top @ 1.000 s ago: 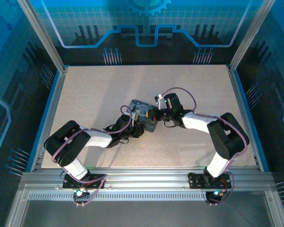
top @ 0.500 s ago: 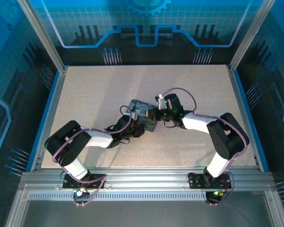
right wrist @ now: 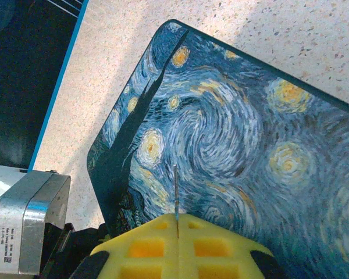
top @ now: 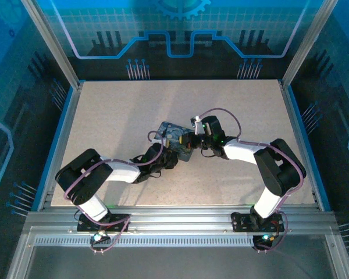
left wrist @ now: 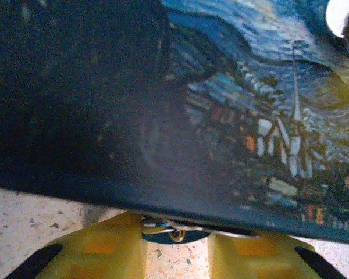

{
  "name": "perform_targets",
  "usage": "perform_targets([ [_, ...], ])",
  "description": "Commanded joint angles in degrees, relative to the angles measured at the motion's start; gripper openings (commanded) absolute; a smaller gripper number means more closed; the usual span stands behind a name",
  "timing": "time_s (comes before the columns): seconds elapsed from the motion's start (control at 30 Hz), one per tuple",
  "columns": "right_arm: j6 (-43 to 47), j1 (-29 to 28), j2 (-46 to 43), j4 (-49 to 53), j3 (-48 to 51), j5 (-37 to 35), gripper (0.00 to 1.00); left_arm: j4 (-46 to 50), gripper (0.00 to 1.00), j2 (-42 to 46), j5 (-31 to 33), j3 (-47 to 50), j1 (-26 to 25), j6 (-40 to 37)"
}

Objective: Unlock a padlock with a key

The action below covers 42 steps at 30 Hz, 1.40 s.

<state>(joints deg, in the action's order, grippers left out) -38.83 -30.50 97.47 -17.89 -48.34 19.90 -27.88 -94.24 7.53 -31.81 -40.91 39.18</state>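
Aiming the key (right wrist: 175, 189), padlock not yet reached
The right gripper (right wrist: 177, 220) clamped the key above the case (right wrist: 232, 133); next it needed the keyhole found.

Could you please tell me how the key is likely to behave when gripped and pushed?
The key looks like a straight, thin metal sliver, so probably stiff and light. Being so slim, it may twist or slip in the right gripper if its tip is pushed against the case.

And there's the swirl-printed case (top: 173, 137), dark blue with yellow whorls, near the middle of the speckled table (top: 116, 116). A blue strip (top: 61, 145) edges the table's sides.
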Motion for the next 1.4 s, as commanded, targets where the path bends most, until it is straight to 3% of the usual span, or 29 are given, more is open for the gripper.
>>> perform_targets([
  [0.0, -1.1, -2.1, 1.9, 7.3, 3.0, 0.8, 0.03, -1.5, 0.28, -0.4, 1.8, -2.5, -0.1, 1.6],
  [0.13, -0.3, -2.1, 0.6, 7.1, 3.1, 1.1, 0.03, -1.1, 0.22, 0.3, 0.2, -2.2, -0.1, 2.1],
  [0.57, 6.8, -2.1, -10.6, 7.1, 4.5, -0.9, 0.02, 3.2, 0.21, 6.7, -5.3, -1.3, -0.1, 4.8],
  [1.03, 13.3, -4.0, -31.1, 6.0, 20.2, -4.5, 0.02, 9.5, 0.18, 12.3, -7.5, -2.1, 0.0, 7.2],
  [1.2, 15.3, -7.4, -32.9, 3.4, 23.8, -6.9, 0.02, 11.6, 0.18, 13.2, -8.6, -3.3, 0.1, 8.1],
  [1.37, 16.0, -11.2, -29.3, -2.4, 25.6, -8.8, 0.02, 12.8, 0.18, 14.5, -8.5, -3.6, 0.1, 9.3],
])
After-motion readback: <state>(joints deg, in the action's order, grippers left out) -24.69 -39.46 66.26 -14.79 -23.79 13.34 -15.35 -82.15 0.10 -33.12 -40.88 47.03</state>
